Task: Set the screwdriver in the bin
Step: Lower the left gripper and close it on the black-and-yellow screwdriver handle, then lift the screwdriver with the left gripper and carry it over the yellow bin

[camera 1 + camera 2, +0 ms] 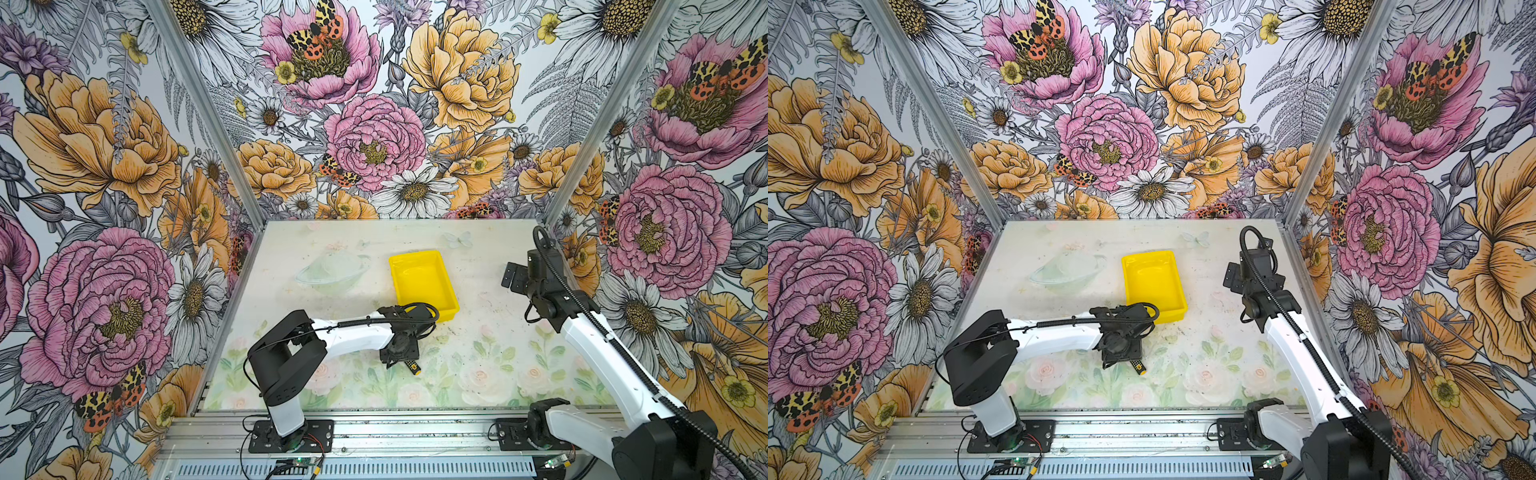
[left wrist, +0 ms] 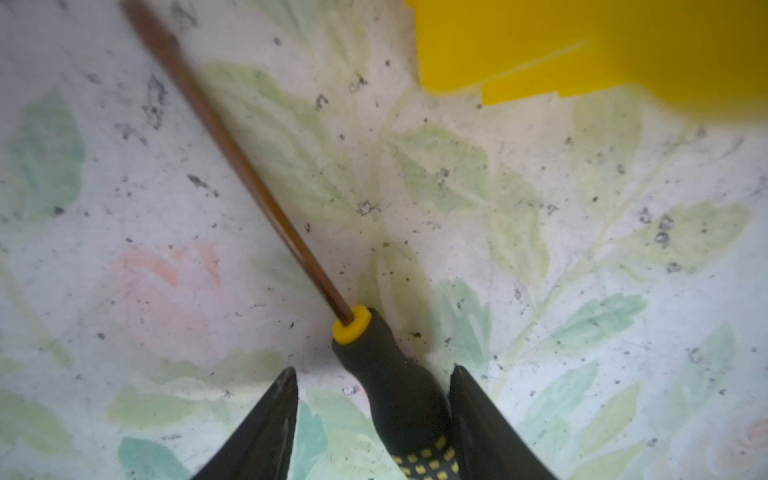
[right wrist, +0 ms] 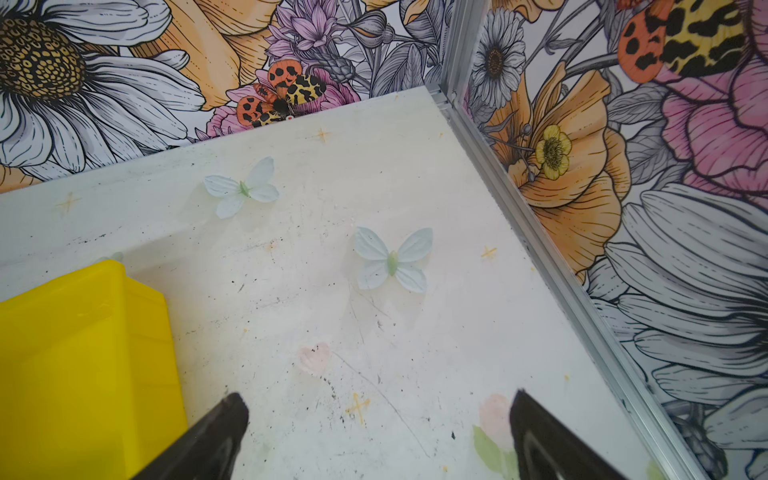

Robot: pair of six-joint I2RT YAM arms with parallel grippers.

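Yellow bin [image 1: 424,278] stands empty in both top views, screwdriver [image 1: 414,368] on the surface [image 1: 478,332] near it; left wrist: our left fingers [image 2: 270,424] straddle it, half-open, readying a grip; right wrist: our right fingers [image 3: 548,436] hang wide, empty, leaving room.

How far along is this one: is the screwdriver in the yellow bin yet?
Done: only the approach. The left gripper has its jaws either side of the handle of the screwdriver, which lies on the table. In hand: the grasp; a gap shows on one side, so there is no firm grip yet. Left: lift, carry to the empty yellow bin, release. The right gripper hangs open beside the bin, holding nothing.
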